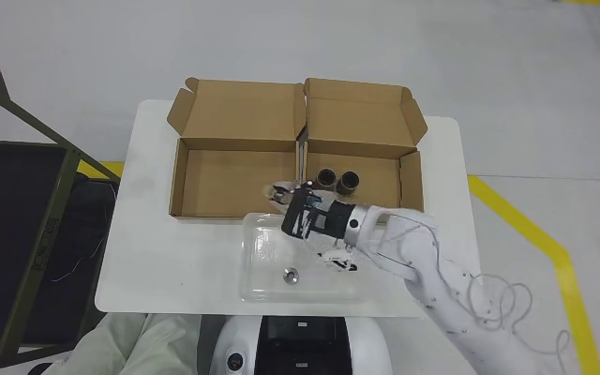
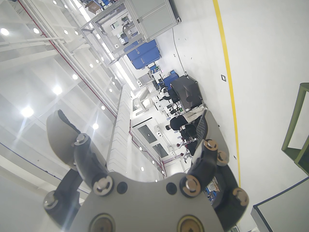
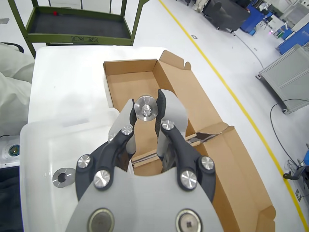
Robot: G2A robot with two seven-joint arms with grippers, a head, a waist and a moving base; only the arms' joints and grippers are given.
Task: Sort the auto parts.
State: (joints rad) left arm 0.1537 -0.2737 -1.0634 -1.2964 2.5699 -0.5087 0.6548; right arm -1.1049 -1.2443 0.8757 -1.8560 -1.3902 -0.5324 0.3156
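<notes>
- White table (image 1: 441,150) on a pale workshop floor; bore the open left box (image 1: 234,183) and right box (image 1: 375,178) touching side by side at the far side; bore a clear tray (image 1: 258,281) at the near edge.
- Right gripper (image 3: 146,100): pinched a silver round part (image 3: 145,112) between its fingers; hung over the left box's near right corner.
- Right box: held two dark cylinders (image 1: 338,179) in its left part, just beside each other.
- Tray: held a silver ring (image 1: 291,275).
- Left gripper (image 2: 131,119): spread wide; gripped nothing; pointed out at the hall.
</notes>
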